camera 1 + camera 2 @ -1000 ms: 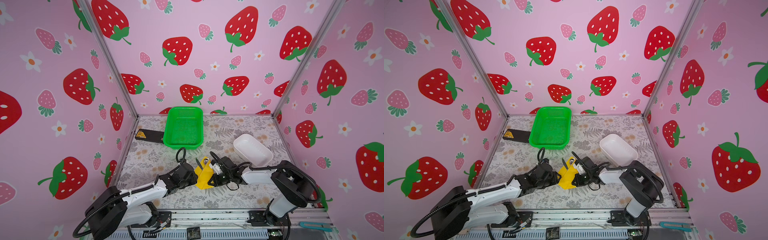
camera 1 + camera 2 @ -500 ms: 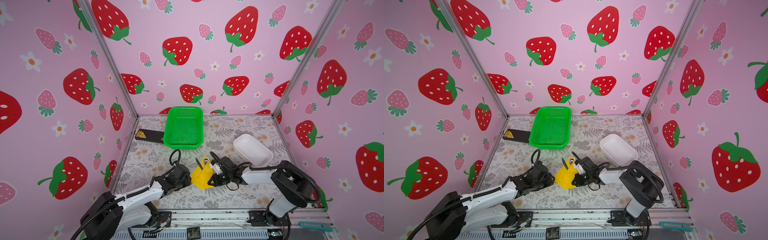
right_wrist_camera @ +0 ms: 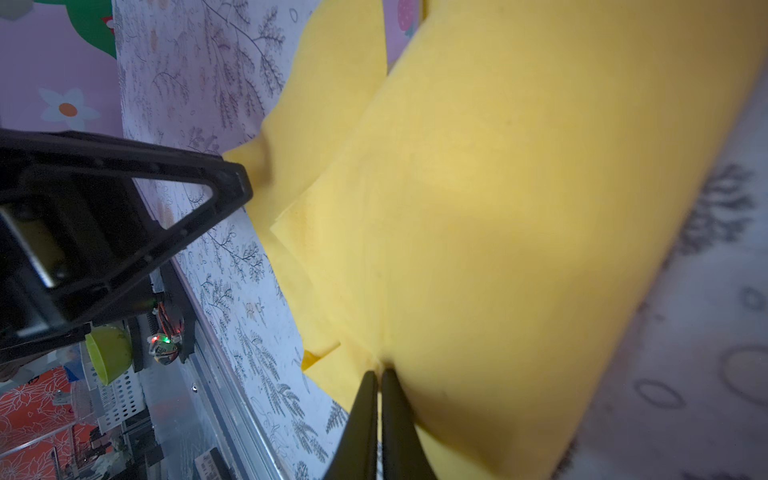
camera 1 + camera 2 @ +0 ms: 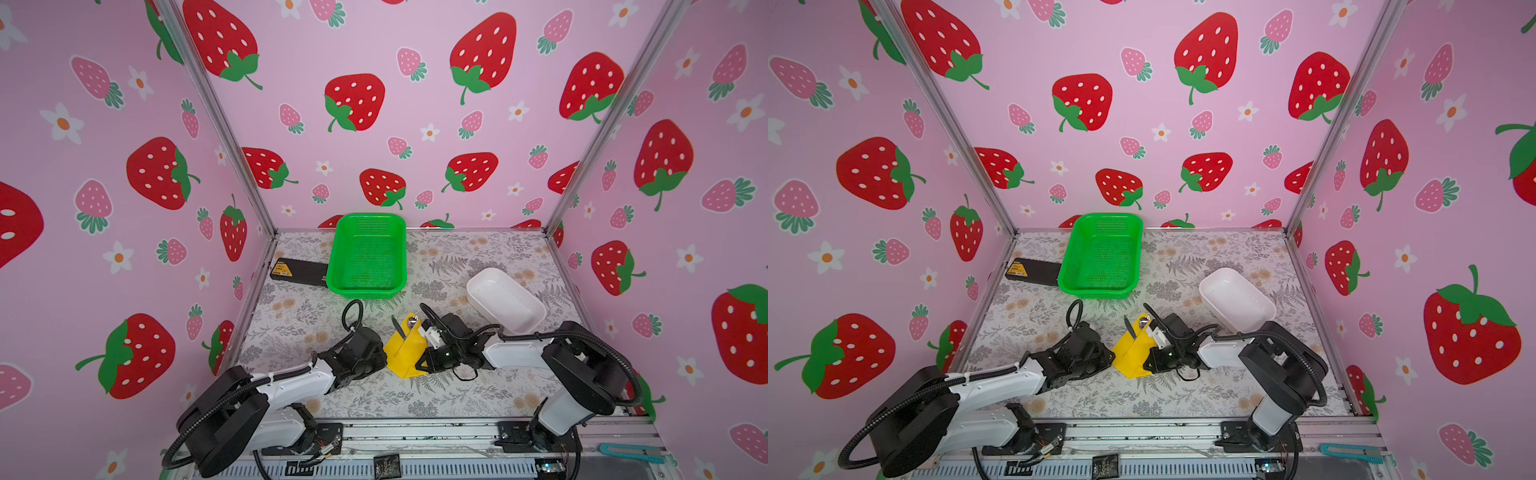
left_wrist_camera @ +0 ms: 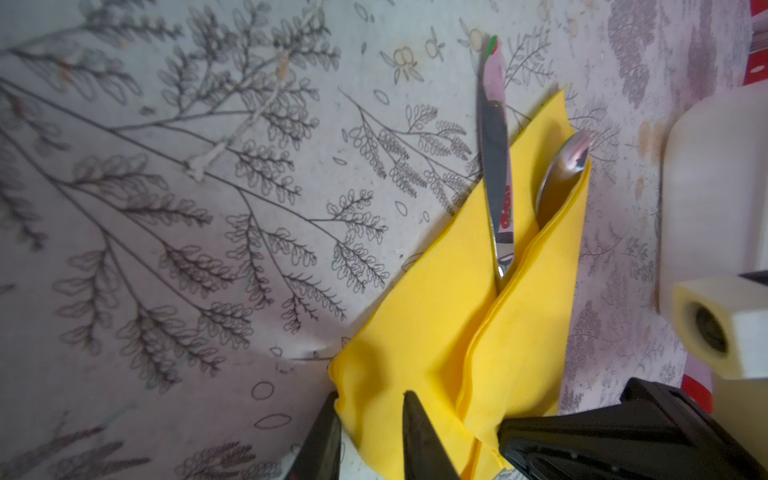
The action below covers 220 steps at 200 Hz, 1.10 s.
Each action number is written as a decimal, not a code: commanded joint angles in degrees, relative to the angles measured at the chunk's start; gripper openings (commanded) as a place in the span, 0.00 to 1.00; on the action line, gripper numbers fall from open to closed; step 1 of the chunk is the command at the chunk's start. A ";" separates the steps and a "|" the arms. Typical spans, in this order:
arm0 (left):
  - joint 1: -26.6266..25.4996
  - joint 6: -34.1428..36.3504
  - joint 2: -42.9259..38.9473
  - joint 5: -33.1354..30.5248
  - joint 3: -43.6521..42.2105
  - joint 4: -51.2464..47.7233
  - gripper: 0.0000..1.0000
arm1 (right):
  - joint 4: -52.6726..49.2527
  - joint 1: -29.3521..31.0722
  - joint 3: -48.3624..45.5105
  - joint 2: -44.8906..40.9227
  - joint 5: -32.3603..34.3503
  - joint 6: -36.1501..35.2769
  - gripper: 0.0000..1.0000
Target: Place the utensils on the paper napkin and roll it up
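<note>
The yellow paper napkin stands folded up into a V on the floral table, near the front middle. In the fold lie two utensils, a knife and a spoon, their ends poking out the far side. My left gripper straddles the napkin's left flap. Its jaws stand a narrow gap apart, one outside the flap and one inside. My right gripper is shut on the right flap, pinching its near edge.
A green basket stands at the back with a black box to its left. A white oblong dish lies at the right, just behind the right arm. The table's metal front rail runs close to both arms.
The left gripper drew back a little from the napkin, then came forward again to its left flap with narrower jaws. The napkin stayed folded. The right gripper kept its hold.
</note>
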 commanded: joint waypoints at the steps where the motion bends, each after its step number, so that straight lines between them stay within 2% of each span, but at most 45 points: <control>1: 0.21 -1.67 -0.14 -0.74 -1.58 -1.08 0.23 | -1.60 0.25 -0.81 0.70 2.70 0.43 0.09; 22: 0.27 -1.93 -1.88 -1.35 -2.65 0.36 0.17 | -1.89 0.25 -0.48 0.98 2.70 0.30 0.09; 41: 0.27 -0.56 -3.11 -0.82 -2.54 2.31 0.07 | -1.69 0.23 -0.46 0.80 2.94 0.65 0.09; 51: 0.34 0.57 -3.69 -0.16 -1.87 2.69 0.07 | -1.60 0.24 -0.46 0.68 2.96 0.77 0.09; 54: 0.33 0.83 -3.82 -0.08 -1.58 2.65 0.03 | -1.63 0.30 -0.41 0.58 3.04 0.81 0.09; 61: 0.24 1.67 -4.17 0.46 -0.93 2.87 0.00 | -1.64 0.30 -0.48 0.41 3.13 0.88 0.09; 153: 0.27 6.50 -5.05 4.63 5.91 1.40 0.00 | -0.21 -1.16 -2.22 -3.15 3.35 2.73 0.09; 220: -1.18 11.23 0.84 10.25 13.78 -0.19 0.00 | 0.73 -1.97 -2.94 -3.08 2.44 3.37 0.10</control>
